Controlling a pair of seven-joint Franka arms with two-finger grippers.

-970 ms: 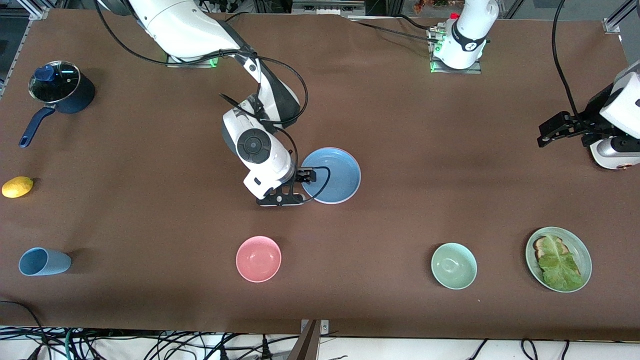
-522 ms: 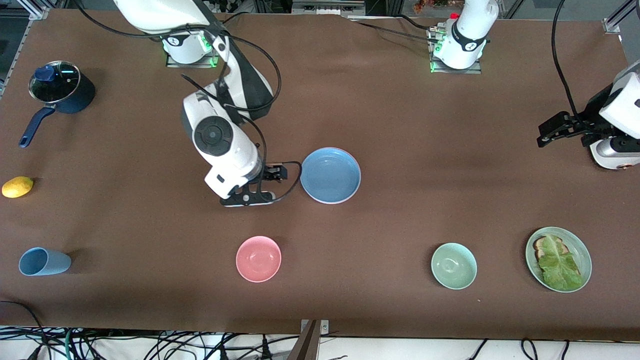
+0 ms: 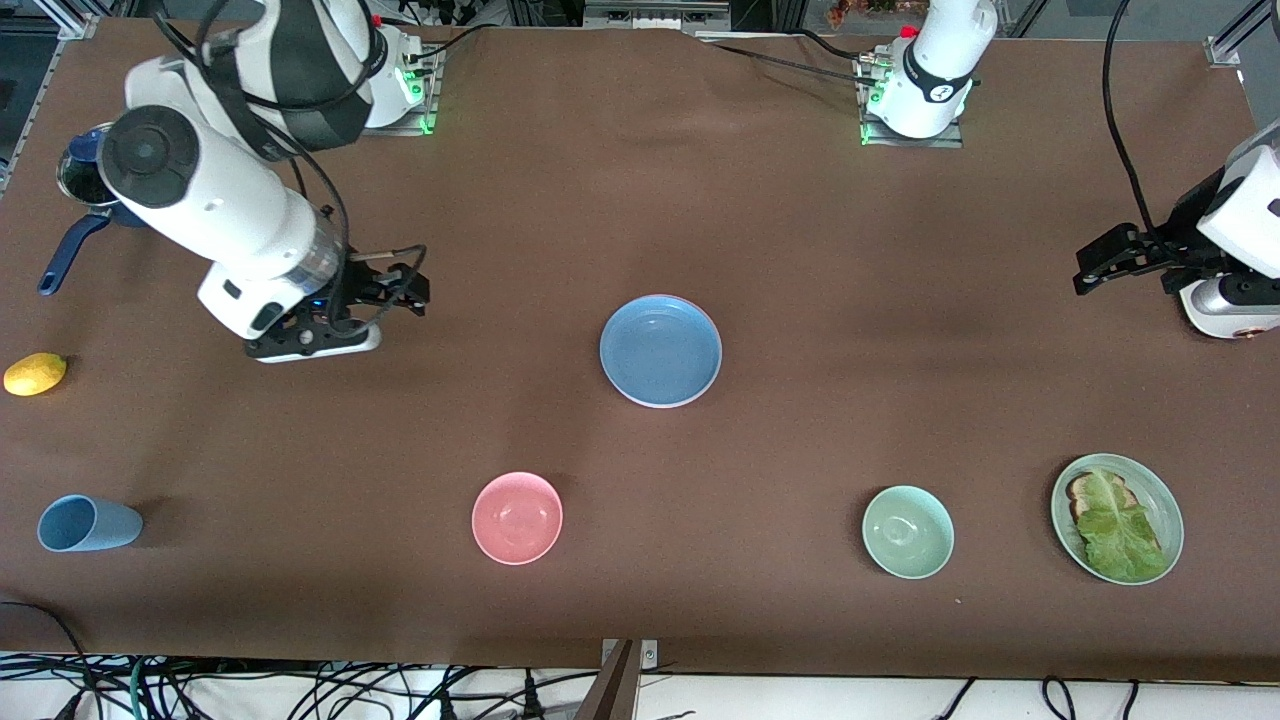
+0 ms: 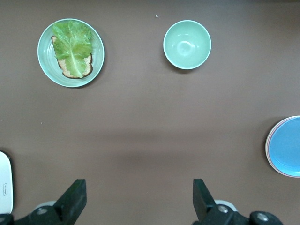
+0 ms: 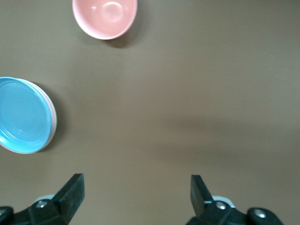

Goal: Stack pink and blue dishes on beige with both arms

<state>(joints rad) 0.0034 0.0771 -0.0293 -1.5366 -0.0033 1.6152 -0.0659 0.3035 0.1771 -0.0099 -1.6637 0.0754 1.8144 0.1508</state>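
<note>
The blue plate [image 3: 660,350] lies at the table's middle, on top of a stack. A thin pink rim [image 3: 708,384] of the pink plate shows under it. The beige plate is hidden beneath them. The stack also shows in the right wrist view, blue plate [image 5: 21,115] uppermost, and in the left wrist view as the blue plate [image 4: 287,146]. My right gripper [image 3: 408,290] hangs open and empty over bare table toward the right arm's end, well apart from the stack. My left gripper [image 3: 1092,268] waits open and empty over the left arm's end of the table.
A pink bowl [image 3: 517,517], a pale green bowl [image 3: 907,531] and a green plate with toast and lettuce [image 3: 1117,518] sit near the front edge. A light blue cup [image 3: 85,523], a lemon [image 3: 35,373] and a lidded dark pot [image 3: 88,185] stand at the right arm's end.
My right gripper has drawn away from the blue plate's edge toward the right arm's end of the table, leaving the plate on the stack. The left arm has not moved.
</note>
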